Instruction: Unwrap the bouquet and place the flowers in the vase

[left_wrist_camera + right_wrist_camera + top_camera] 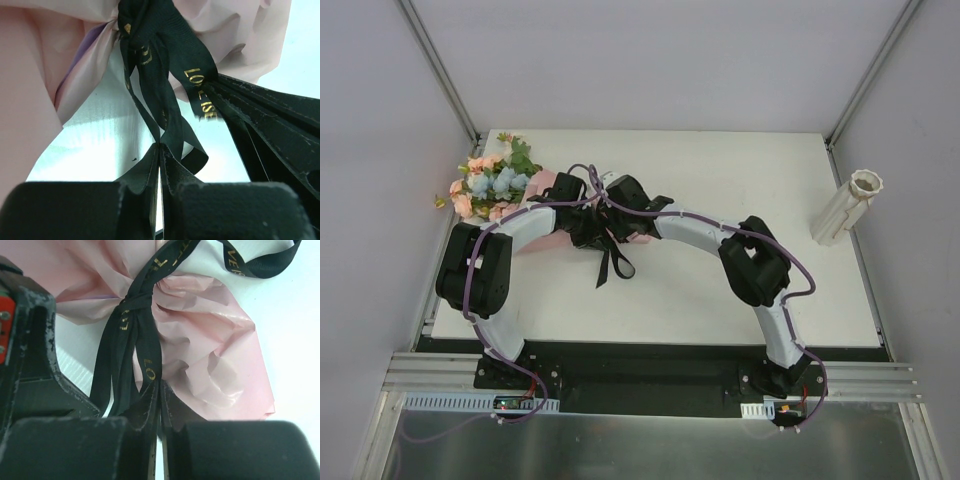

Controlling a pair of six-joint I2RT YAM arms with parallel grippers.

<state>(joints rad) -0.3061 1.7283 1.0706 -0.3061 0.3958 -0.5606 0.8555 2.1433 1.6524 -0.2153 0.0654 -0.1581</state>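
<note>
Two strands of the black ribbon (170, 75) are pinched, one by the clenched left end effector (159, 170), one by the clenched right end effector (159, 410). Just beyond both, the bouquet (500, 185) is wrapped in pink paper (200, 340); the vase (845, 207) is set well to their right.

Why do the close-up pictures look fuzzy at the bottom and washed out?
Left wrist view: the left fingers sit too near the lens and blur; the table glares white behind the black ribbon. Right wrist view: right fingers blurred likewise, pink paper crisp.
</note>
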